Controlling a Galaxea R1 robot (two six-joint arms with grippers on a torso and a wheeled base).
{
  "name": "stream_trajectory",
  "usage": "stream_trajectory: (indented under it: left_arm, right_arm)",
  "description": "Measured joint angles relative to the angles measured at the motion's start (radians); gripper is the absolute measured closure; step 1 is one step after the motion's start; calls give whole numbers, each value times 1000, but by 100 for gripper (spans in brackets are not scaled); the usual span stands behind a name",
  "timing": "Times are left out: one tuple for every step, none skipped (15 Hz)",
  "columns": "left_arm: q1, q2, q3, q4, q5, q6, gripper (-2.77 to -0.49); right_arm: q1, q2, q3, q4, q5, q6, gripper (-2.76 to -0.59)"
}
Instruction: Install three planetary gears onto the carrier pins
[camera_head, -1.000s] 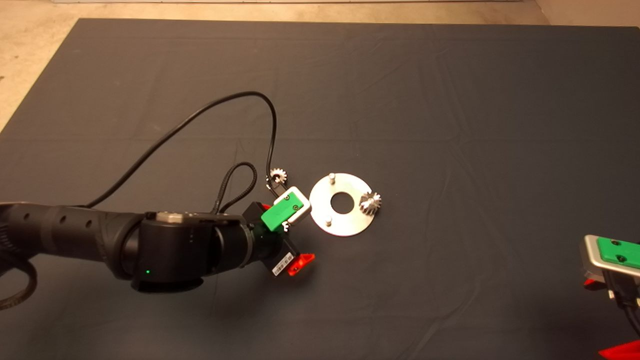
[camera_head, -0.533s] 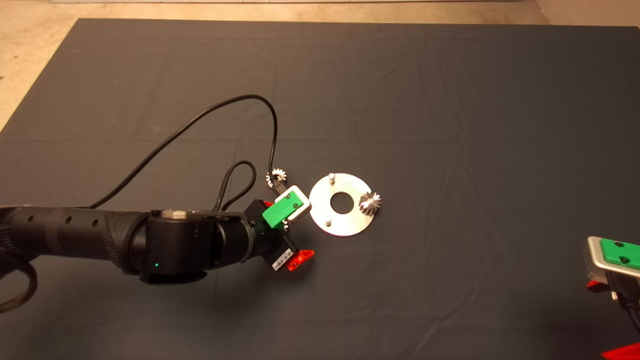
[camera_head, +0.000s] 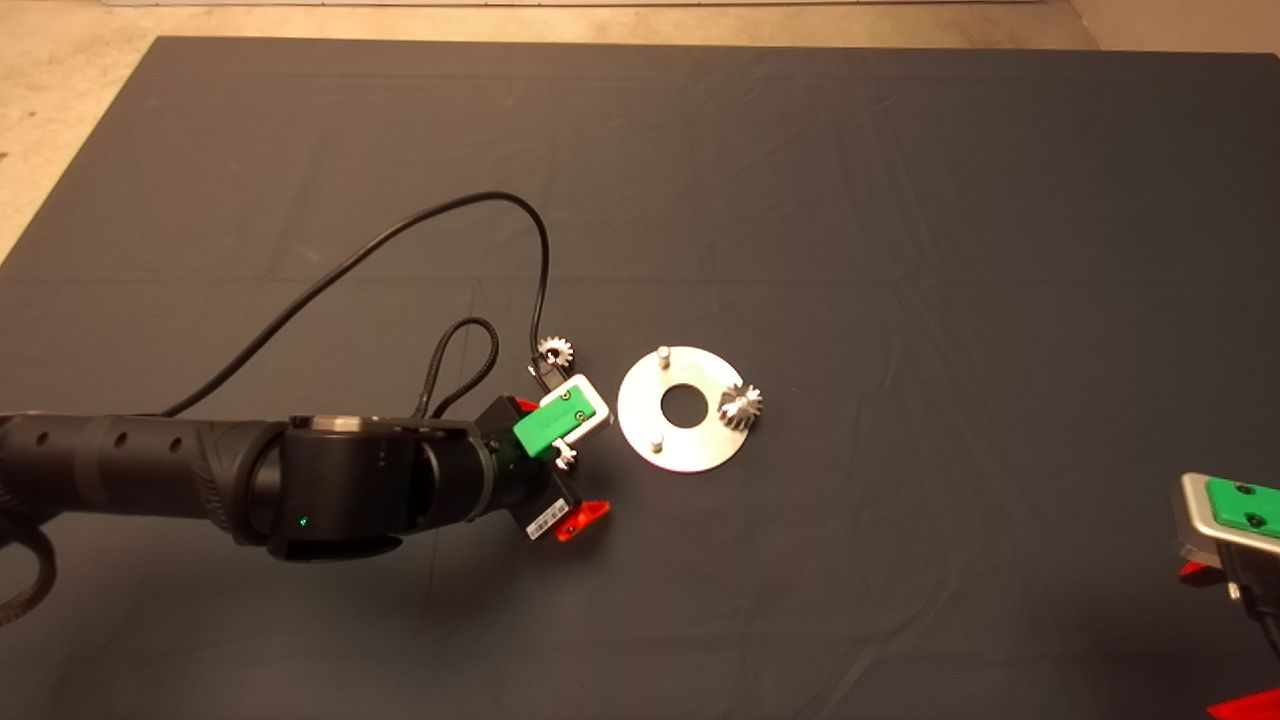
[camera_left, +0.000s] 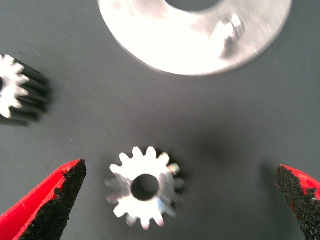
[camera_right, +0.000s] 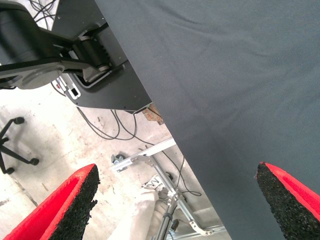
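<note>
The carrier disc (camera_head: 690, 445) lies mid-mat with two bare carrier pins (camera_head: 662, 352) (camera_head: 655, 441). One planetary gear (camera_head: 741, 406) sits at the third pin position on its right side. A second gear (camera_head: 555, 351) lies loose on the mat left of the disc. A third gear (camera_left: 145, 187) lies flat on the mat between my left gripper's open fingers (camera_left: 47, 200). My left gripper (camera_head: 555, 460) hovers over it just left of the disc (camera_left: 190, 45). The second gear (camera_left: 12, 92) and one pin (camera_left: 231, 31) also show there. My right gripper (camera_head: 1240, 520) is parked at the lower right, open (camera_right: 175, 205).
A black cable (camera_head: 400, 235) loops from the left arm over the mat and ends by the loose gear. The mat's edge and the floor with a black stand (camera_right: 75, 55) and cables show in the right wrist view.
My left gripper has shifted slightly left, away from the disc. The right gripper drifted a little toward the lower right. The gears and disc have not moved.
</note>
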Motion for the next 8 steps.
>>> stream_trajectory:
  left_arm:
    - [0,-3,0,-22,1,18,-275]
    - [0,-3,0,-47,0,37,-275]
    - [0,-3,0,-62,3,55,-275]
    - [0,-4,0,-72,4,68,-275]
    - [-1,-5,0,-80,6,81,-275]
    - [-3,-5,0,-88,8,98,-275]
    - [-7,-5,0,-103,10,111,-275]
    - [-9,-4,-3,-113,9,120,-275]
  right_arm:
    - [0,-1,0,0,0,0,-233]
    - [0,-1,0,0,0,0,-233]
    - [0,-1,0,0,0,0,-233]
    - [0,-1,0,0,0,0,-233]
    - [0,-1,0,0,0,0,-233]
    - [0,-1,0,0,0,0,-233]
    - [0,-1,0,0,0,0,-233]
    - [0,-4,0,0,0,0,-233]
